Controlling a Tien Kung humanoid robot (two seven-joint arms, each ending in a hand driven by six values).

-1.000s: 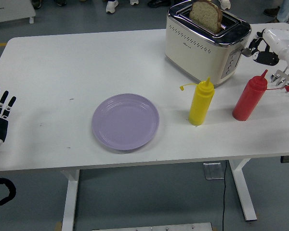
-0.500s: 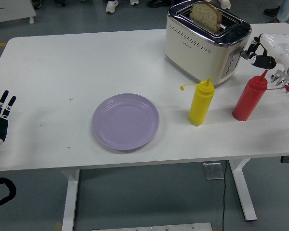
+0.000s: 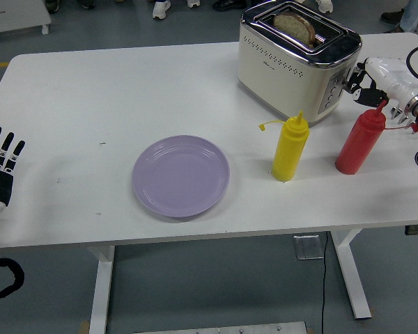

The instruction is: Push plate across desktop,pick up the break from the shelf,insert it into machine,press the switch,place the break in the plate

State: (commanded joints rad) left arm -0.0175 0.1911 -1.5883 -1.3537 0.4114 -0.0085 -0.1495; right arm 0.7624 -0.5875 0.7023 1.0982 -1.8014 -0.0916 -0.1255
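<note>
Bread (image 3: 295, 26) now sits much lower in the toaster (image 3: 292, 62) than it did a second ago: only its rounded top shows above the slot, where before most of the slice stood clear of it. Over the same interval the right hand (image 3: 366, 78) has moved down at the toaster's right end, where the control panel is. Its fingers (image 3: 355, 78) are curled and appear to press against that end panel, holding nothing; whether they touch the lever itself cannot be told from this view.

Taken together, the sunken slice and the hand at the controls suggest that the switch is being pressed or has just gone down, so the insertion step looks complete. Left to do, by this reading: lift the bread out and carry it to the plate.

Plate (image 3: 180, 175), lilac and bare, lies well to the left of the toaster and nearer the front edge of the table (image 3: 90, 83). Two squeeze bottles stand in front of the toaster: yellow bottle (image 3: 290, 148) below its middle, red bottle (image 3: 359, 141) below its right end, just beneath the right hand. The yellow one lies near the likely path from toaster to plate.

Left hand (image 3: 0, 167) rests far to the left of the toaster at the table's edge, fingers straight and spread, holding nothing.
</note>
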